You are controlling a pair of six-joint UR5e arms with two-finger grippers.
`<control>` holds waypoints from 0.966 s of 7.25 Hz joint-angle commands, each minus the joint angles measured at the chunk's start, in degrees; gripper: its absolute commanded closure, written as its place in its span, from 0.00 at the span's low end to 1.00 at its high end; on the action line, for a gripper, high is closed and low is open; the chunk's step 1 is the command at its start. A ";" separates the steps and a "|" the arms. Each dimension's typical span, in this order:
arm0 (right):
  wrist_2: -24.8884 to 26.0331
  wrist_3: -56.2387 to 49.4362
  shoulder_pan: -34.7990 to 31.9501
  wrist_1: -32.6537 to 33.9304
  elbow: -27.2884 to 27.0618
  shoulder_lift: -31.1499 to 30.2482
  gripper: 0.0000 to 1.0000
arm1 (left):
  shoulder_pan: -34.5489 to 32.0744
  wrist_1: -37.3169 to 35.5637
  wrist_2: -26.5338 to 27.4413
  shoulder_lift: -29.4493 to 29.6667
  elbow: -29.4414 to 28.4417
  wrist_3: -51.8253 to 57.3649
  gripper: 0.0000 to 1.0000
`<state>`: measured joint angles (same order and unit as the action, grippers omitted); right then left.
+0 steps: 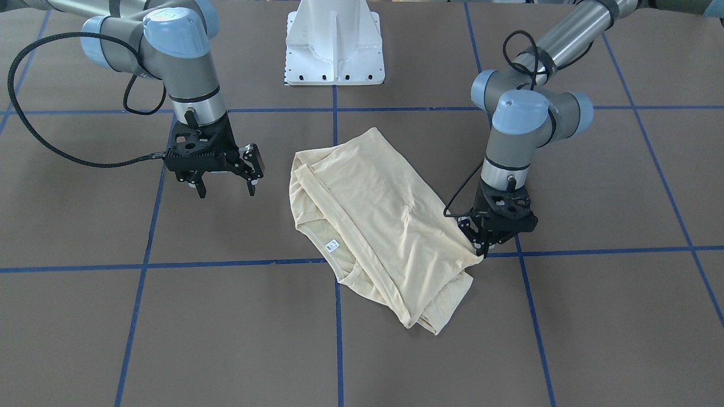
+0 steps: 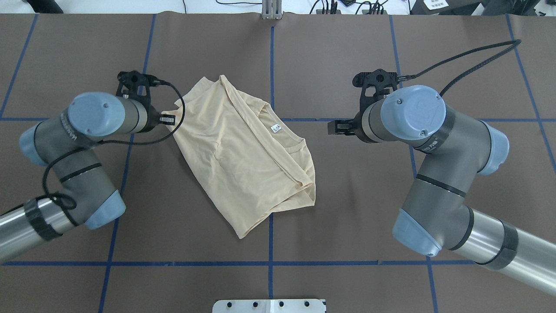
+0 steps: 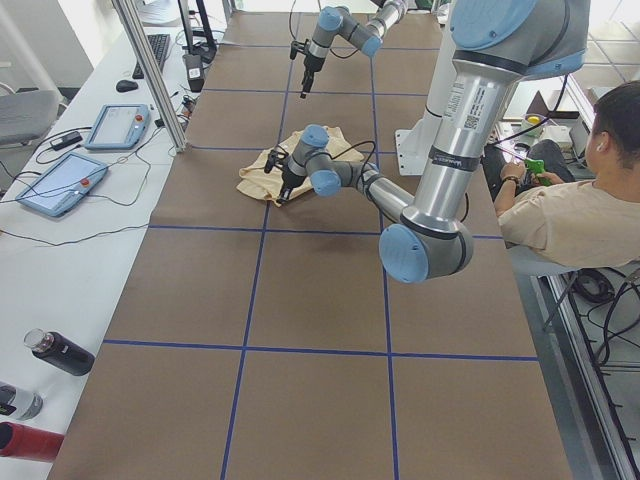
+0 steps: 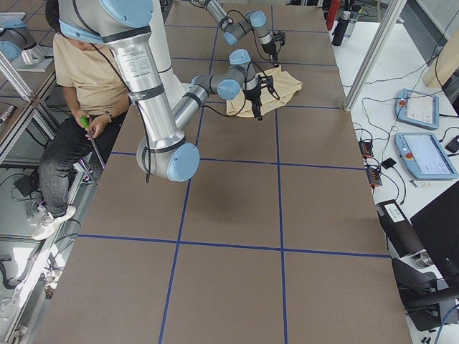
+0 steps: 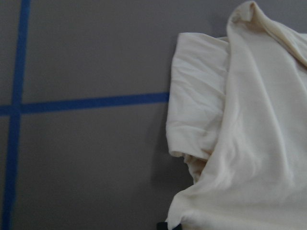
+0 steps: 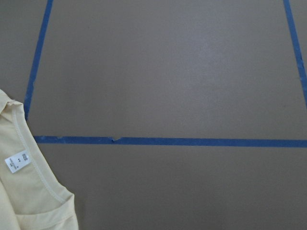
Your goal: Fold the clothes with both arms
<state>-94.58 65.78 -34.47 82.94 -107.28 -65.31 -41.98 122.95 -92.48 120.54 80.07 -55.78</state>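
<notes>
- Ahead of the white pedestal base [image 1: 335, 42], the folded cream T-shirt [image 1: 373, 215] lies on the brown table [image 1: 226, 328]; its long axis runs diagonally away from the base, toward the robot's left.
- Thin, soft, lightly creased knit; the white neck label [image 1: 332, 245] sits by the long edge farther from the base.
- Left gripper [image 1: 482, 249] is clamped on the shirt's edge near its far corner.
- Right gripper [image 1: 226, 189] hangs spread and empty, right of the base.

Bare brown table [image 1: 237, 328] lies on every side of the T-shirt [image 1: 373, 209]. My right gripper [image 1: 226, 193], fingers apart, has open mat between it and the collar. My left gripper [image 1: 481, 247], pinching the shirt's edge, blocks that side. The white pedestal [image 1: 335, 42] stands well apart at the robot's end.
</notes>
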 commanded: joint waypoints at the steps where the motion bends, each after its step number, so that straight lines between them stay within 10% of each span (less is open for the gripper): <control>1: 0.10 0.05 0.28 -0.05 -0.13 0.01 0.00 | -3.27 9.21 -0.41 12.56 -17.26 0.50 1.00; 4: 0.36 0.84 1.76 -0.05 0.22 0.80 0.00 | -3.81 9.41 -0.51 14.46 -18.98 0.59 0.89; 5: 0.63 3.63 3.25 -0.05 0.84 2.28 0.00 | -3.81 10.46 -0.51 12.80 -18.55 0.76 0.01; 7: 2.89 10.39 5.71 0.30 3.80 6.58 0.02 | -6.34 16.44 -6.69 9.99 -17.67 4.69 0.00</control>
<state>-93.31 72.01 -30.43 83.03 -105.69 -61.58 -46.69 136.95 -94.73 132.32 61.85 -53.49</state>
